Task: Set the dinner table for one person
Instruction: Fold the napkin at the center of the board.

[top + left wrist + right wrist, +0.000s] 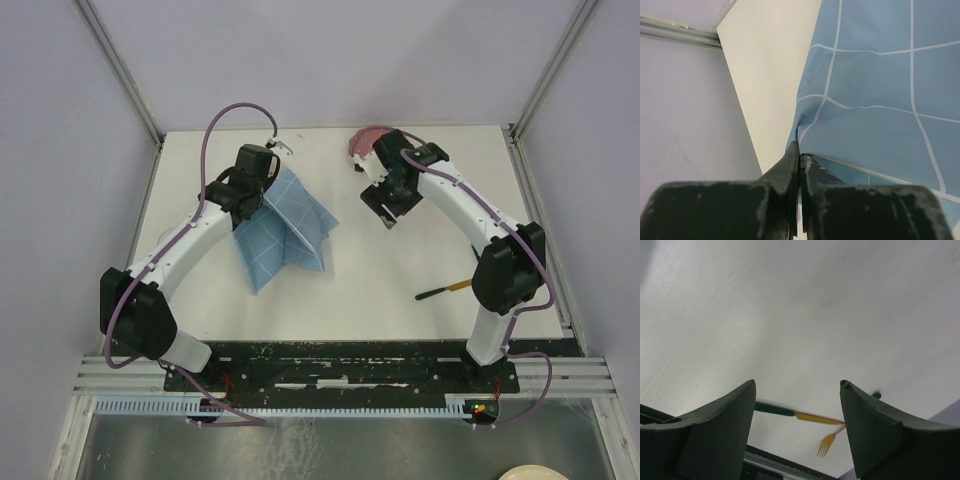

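Observation:
The dinner table (400, 265) is a white square top. A blue grid-patterned cloth placemat (285, 228) lies crumpled and partly folded on its left-middle part. My left gripper (248, 203) is shut on the edge of the placemat (875, 100); in the left wrist view the gripper (800, 157) pinches the cloth's hem between closed jaws. My right gripper (385, 207) is open and empty above bare table, and its jaws stand wide apart in the right wrist view (797, 390). A knife (445, 289) with a dark handle and gold blade lies at the right.
A pink plate (362, 144) sits at the back, partly hidden by the right arm. A small metal part of my left gripper shows at the back left. The knife (790, 413) and a gold fork (827, 442) show near the table's edge. A cream dish (530, 473) lies below the table.

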You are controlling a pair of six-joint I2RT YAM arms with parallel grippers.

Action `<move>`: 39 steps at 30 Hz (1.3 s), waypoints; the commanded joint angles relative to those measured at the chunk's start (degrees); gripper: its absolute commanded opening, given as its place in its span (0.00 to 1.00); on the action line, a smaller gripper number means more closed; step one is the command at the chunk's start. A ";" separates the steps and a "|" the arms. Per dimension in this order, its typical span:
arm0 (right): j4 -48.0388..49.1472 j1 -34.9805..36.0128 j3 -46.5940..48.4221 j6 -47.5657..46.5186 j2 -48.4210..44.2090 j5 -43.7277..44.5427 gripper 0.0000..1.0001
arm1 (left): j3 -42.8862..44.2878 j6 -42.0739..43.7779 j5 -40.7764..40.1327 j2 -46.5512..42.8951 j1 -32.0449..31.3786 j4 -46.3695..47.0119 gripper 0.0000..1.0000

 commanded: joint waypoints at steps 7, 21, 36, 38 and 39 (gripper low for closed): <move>-4.59 4.47 21.67 3.01 6.97 -19.64 0.75 | -5.12 1.45 -2.12 -6.05 0.04 6.30 0.03; -6.09 25.23 29.76 5.00 12.62 -4.83 0.76 | -4.53 1.76 -6.19 -5.10 0.21 7.94 0.03; -1.41 29.65 16.88 5.40 3.27 1.14 0.76 | -3.92 2.16 -8.87 -4.00 1.48 9.83 0.03; 0.12 29.60 11.97 4.66 1.01 3.16 0.76 | -3.92 1.67 -8.51 -4.02 1.82 9.74 0.03; 0.87 29.62 9.70 4.51 -0.26 4.50 0.76 | -3.86 1.40 -8.23 -3.93 1.93 9.66 0.03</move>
